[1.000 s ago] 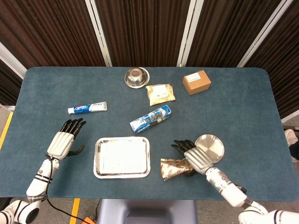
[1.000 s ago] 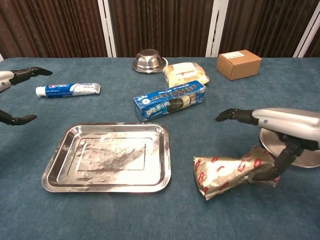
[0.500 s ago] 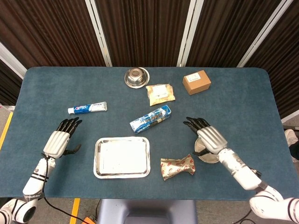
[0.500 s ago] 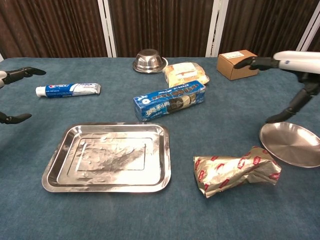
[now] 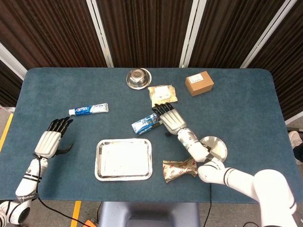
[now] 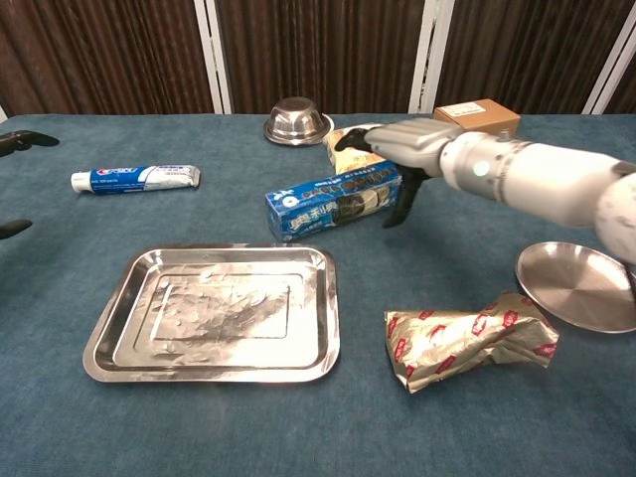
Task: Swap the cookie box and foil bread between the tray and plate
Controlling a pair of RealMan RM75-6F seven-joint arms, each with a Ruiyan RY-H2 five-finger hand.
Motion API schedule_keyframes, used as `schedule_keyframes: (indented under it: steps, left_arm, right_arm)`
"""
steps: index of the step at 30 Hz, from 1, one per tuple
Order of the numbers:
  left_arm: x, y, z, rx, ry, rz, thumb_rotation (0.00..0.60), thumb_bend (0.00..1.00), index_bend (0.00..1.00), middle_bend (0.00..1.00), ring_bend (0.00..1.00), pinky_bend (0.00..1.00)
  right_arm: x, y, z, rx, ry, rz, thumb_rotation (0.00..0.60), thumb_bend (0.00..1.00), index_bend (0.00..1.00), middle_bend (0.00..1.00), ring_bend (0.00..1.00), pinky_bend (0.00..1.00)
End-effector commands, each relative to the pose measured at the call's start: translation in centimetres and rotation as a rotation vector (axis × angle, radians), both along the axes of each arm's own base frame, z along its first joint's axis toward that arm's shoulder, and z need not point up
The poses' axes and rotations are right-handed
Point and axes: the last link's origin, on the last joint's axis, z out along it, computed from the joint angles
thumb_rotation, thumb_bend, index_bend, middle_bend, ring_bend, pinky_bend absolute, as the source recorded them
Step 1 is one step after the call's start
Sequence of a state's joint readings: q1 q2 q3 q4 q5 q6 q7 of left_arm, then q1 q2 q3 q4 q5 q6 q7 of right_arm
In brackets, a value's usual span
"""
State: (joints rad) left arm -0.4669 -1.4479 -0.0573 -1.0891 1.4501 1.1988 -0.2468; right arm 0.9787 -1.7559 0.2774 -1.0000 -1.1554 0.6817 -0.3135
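The blue cookie box lies on the table behind the tray, which holds nothing. The foil bread lies on the cloth between the tray and the bare steel plate. My right hand hovers at the box's right end, fingers spread above it and thumb down beside it, gripping nothing. My left hand is open near the table's left edge; in the chest view only its fingertips show.
A toothpaste tube lies at the left. At the back stand a steel bowl, a wrapped bread packet and a cardboard box.
My right hand let go of the foil bread, rose past the plate and swung left to the cookie box. The foil bread stayed on the cloth. My left hand drifted left.
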Motion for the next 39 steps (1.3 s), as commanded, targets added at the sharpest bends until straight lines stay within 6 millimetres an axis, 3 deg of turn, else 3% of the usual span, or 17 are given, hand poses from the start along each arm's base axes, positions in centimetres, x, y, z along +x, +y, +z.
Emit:
schedule_keyframes:
  steps: [1, 4, 6, 7, 8, 10, 12, 14, 20, 24, 28, 33, 39]
  left_arm:
    - [-0.2, 0.0, 0.2, 0.002, -0.001, 0.004, 0.6, 0.35, 0.0, 0.0, 0.0, 0.0]
    - [-0.4, 0.1, 0.4, 0.008, 0.004, 0.007, 0.6, 0.35, 0.0, 0.0, 0.0, 0.0]
    - [-0.5, 0.1, 0.6, 0.014, 0.007, 0.011, 0.6, 0.36, 0.0, 0.0, 0.0, 0.0]
    - [-0.6, 0.1, 0.7, 0.017, 0.008, 0.013, 0.6, 0.36, 0.0, 0.0, 0.0, 0.0]
    - [-0.7, 0.1, 0.8, 0.019, 0.009, 0.015, 0.6, 0.36, 0.0, 0.0, 0.0, 0.0]
    - [-0.7, 0.1, 0.9, 0.02, 0.01, 0.018, 0.6, 0.37, 0.0, 0.0, 0.0, 0.0]
    - [-0.7, 0.2, 0.9, 0.018, 0.014, 0.019, 0.6, 0.37, 0.0, 0.0, 0.0, 0.0]
    - [-0.7, 0.2, 0.8, 0.013, 0.018, 0.021, 0.6, 0.37, 0.0, 0.0, 0.0, 0.0]
    - [-0.7, 0.0, 0.9, 0.016, 0.02, 0.023, 0.6, 0.37, 0.0, 0.0, 0.0, 0.0]
    - [-0.4, -0.4, 1.1, 0.021, 0.019, 0.013, 0.6, 0.37, 0.0, 0.0, 0.0, 0.0]
    - [0.4, -1.1, 1.2, 0.021, 0.019, -0.015, 0.6, 0.37, 0.0, 0.0, 0.0, 0.0]
    - [1.3, -1.9, 1.1, 0.014, 0.015, -0.042, 0.6, 0.37, 0.0, 0.0, 0.0, 0.0]
    - [2.4, -2.5, 0.5, -0.011, 0.012, -0.073, 0.6, 0.37, 0.0, 0.0, 0.0, 0.0]
  right_arm:
    - [3.0, -1.5, -2.9, 0.008, 0.015, -0.022, 0.6, 0.22, 0.0, 0.0, 0.0, 0.02]
    - [3.5, -1.9, -3.9, 0.014, 0.006, -0.051, 0.6, 0.22, 0.0, 0.0, 0.0, 0.02]
    - [3.8, -2.1, -4.4, 0.011, -0.009, -0.063, 0.6, 0.28, 0.04, 0.0, 0.0, 0.06]
    - [4.0, -2.2, -4.5, 0.005, -0.018, -0.065, 0.6, 0.33, 0.11, 0.02, 0.0, 0.1]
    - [4.0, -2.2, -4.5, -0.004, -0.024, -0.064, 0.6, 0.41, 0.24, 0.1, 0.04, 0.18]
    - [3.8, -2.4, -4.7, -0.02, -0.019, -0.065, 0.6, 0.5, 0.49, 0.28, 0.18, 0.39]
    - [3.5, -2.6, -4.7, -0.041, -0.01, -0.065, 0.6, 0.53, 0.65, 0.41, 0.33, 0.57]
    - [3.2, -2.8, -4.7, -0.06, -0.002, -0.068, 0.6, 0.54, 0.78, 0.54, 0.47, 0.66]
    - [2.7, -3.2, -3.8, -0.096, -0.026, -0.069, 0.6, 0.55, 0.9, 0.65, 0.59, 0.73]
    - [2.3, -3.2, -1.7, -0.127, -0.079, -0.039, 0.6, 0.55, 0.94, 0.69, 0.63, 0.75]
    - [1.4, -2.0, 2.0, -0.153, -0.135, 0.015, 0.6, 0.55, 0.95, 0.69, 0.63, 0.76]
    - [-2.1, 2.3, 8.0, -0.164, -0.135, 0.016, 0.6, 0.55, 0.94, 0.69, 0.63, 0.76]
    - [-8.8, 9.4, 13.8, -0.15, -0.112, -0.109, 0.6, 0.55, 0.94, 0.69, 0.63, 0.75]
